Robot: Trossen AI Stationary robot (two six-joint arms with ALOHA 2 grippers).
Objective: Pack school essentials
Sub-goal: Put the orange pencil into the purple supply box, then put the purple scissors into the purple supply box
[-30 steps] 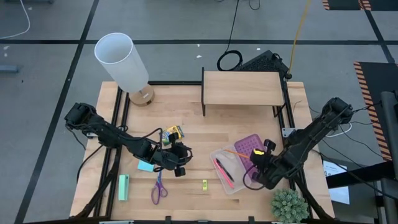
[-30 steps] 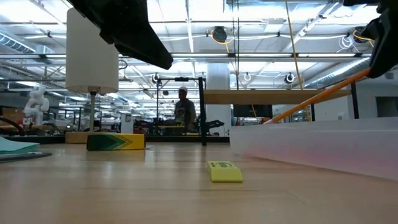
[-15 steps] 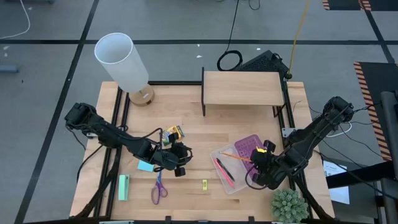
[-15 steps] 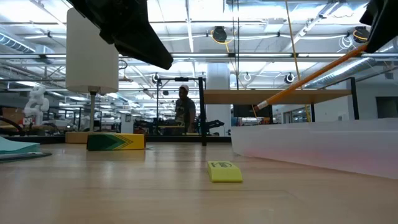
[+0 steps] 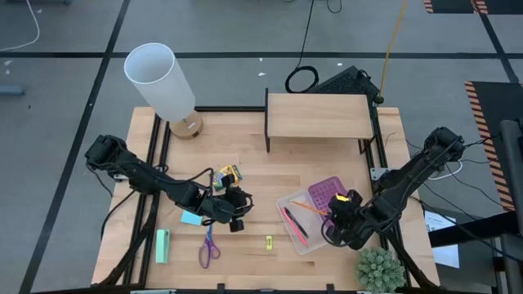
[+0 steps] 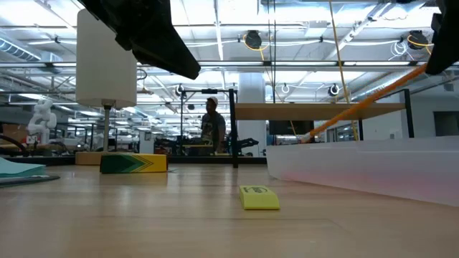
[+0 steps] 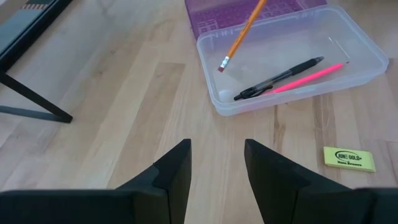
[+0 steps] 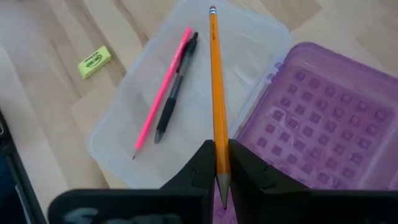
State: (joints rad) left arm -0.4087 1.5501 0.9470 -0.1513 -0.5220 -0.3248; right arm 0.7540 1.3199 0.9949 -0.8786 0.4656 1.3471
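Orange pencil (image 8: 216,93) pinched in the right claw (image 8: 217,163), slanted over the clear box (image 5: 304,234) holding black pen (image 8: 175,93) and pink pen (image 8: 161,93). Probably mid-placement: next, lower and release. Left claw (image 7: 214,163) parted, empty, over the desk (image 5: 253,184).

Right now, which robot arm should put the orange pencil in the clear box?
The right one. Its right gripper is already shut on the orange pencil, right over the clear box with the pink pen and black pen. The left gripper is open, empty and farther off.
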